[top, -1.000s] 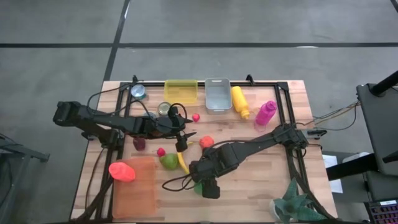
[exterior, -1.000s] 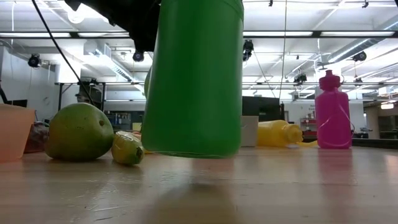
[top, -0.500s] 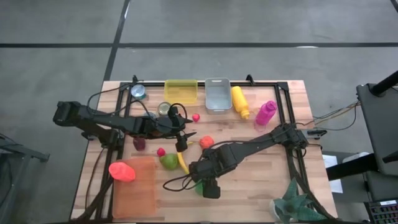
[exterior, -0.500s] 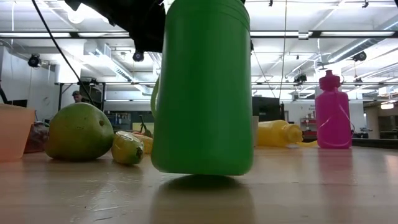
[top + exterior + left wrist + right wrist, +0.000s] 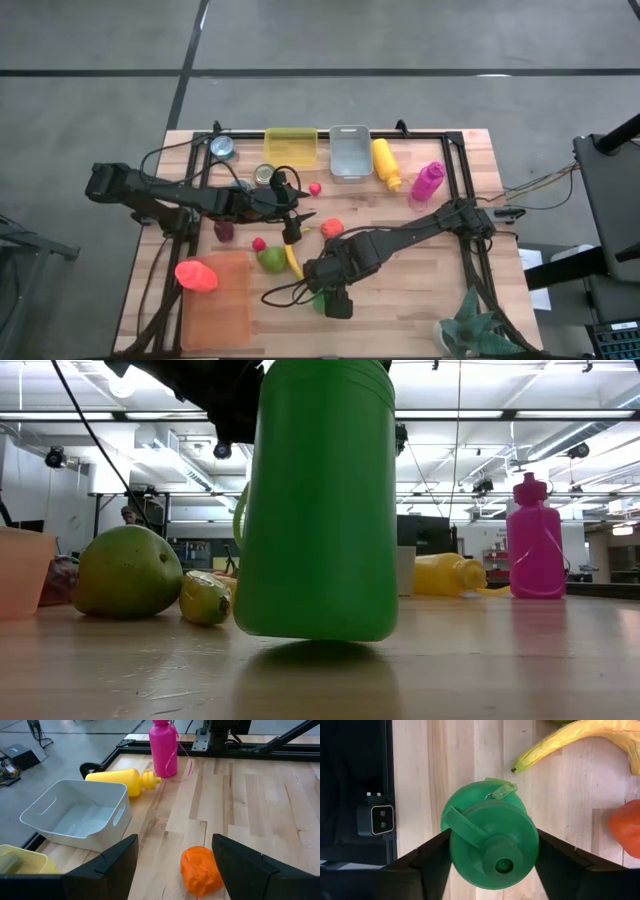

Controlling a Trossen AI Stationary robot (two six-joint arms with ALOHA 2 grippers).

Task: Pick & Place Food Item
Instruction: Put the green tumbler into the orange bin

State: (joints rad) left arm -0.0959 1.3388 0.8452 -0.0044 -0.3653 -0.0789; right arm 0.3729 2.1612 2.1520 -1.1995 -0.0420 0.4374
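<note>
right gripper (image 5: pixel 492 851) clamps the green bottle (image 5: pixel 318 500) near the table's front edge, base tilted on the wood beside the banana (image 5: pixel 580 737). released crooked, it could topple. left gripper (image 5: pixel 172 865) hangs spread wide over the orange food item (image 5: pixel 201 870).

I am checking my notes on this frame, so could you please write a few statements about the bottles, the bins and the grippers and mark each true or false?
1. The right gripper has its fingers on both sides of the green bottle. True.
2. The pink bottle lies on its side. False: it stands upright; it is the yellow bottle that lies on its side.
3. The white bin has nothing in it. True.
4. The left gripper holds the orange item. False: it is open, and the item lies on the table ahead of it.
5. A banana lies near the green bottle. True.
</note>
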